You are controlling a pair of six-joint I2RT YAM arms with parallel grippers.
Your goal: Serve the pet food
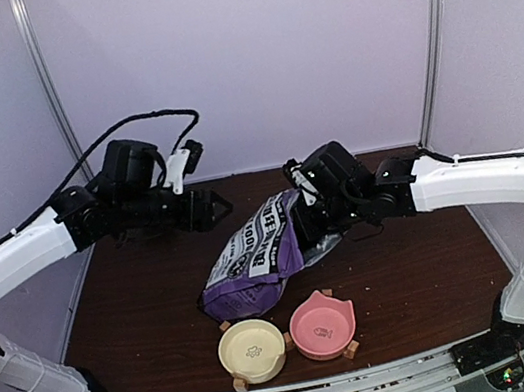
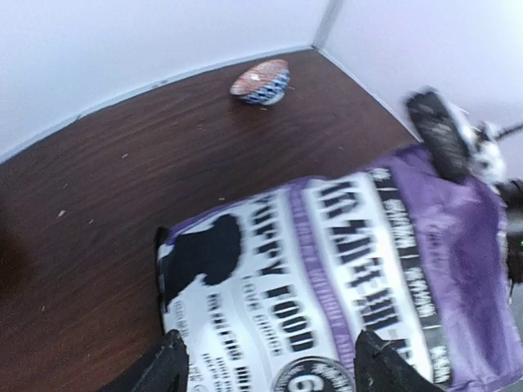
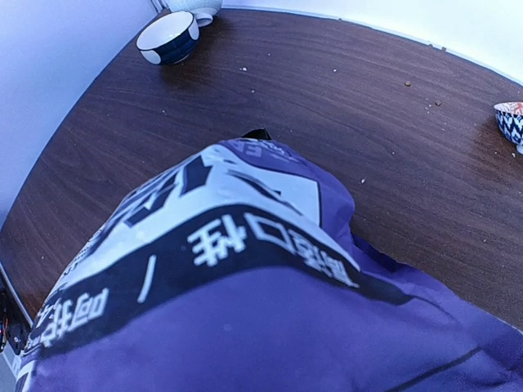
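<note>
Left wrist | left tool [image 2: 274,363] apart, fingers cropped at frame edge | right tool [image 1: 308,206] clamps purple bag [image 1: 258,258], fingers hidden

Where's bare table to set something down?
Bare table left of the purple bag, and right of the pink bowl and bag. Crowded at near centre: cream bowl and pink bowl side by side, close to the bag's bottom end.

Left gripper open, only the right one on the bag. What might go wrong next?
1. Only the right gripper seems to hold the purple bag; with the left gripper open and apart, it could sag or slip.
2. The bag's lower end lies beside the cream bowl; dragging it might shove that bowl.
</note>
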